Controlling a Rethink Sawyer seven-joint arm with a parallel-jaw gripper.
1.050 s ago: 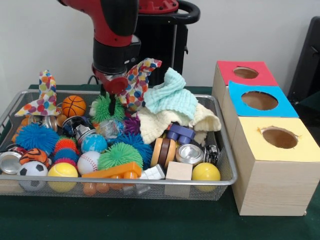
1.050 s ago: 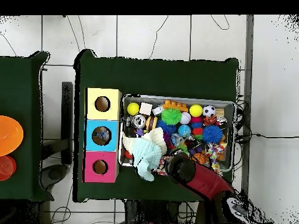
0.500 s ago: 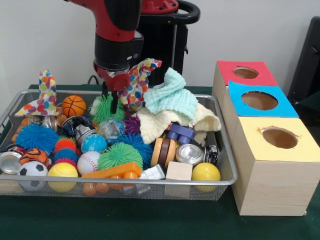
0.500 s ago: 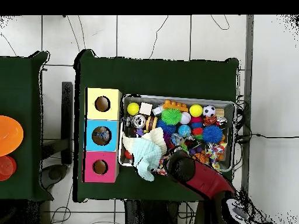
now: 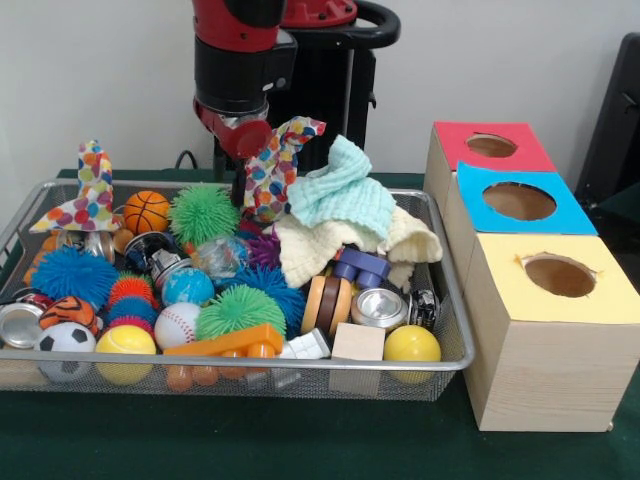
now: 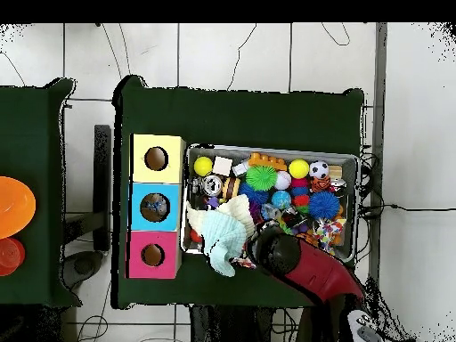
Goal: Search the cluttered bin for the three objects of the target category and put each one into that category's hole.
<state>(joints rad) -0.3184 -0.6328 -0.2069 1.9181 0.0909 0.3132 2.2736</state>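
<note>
The gripper (image 5: 240, 188) hangs at the bin's (image 5: 448, 290) far edge, right beside the confetti-print cloth (image 5: 272, 165) and next to the green spiky ball (image 5: 203, 213). It is open, but the cloth hides its tips, so whether it is holding anything cannot be told. Three boxes with holes (image 5: 520, 201) stand beside the bin on the bench (image 5: 300, 440).

The gripper (image 5: 240, 185) hangs by a spotted cloth (image 5: 272, 165). Below sits a wire bin (image 5: 440, 300) crowded with balls. Three boxes (image 5: 545, 330) stand beside it.
</note>
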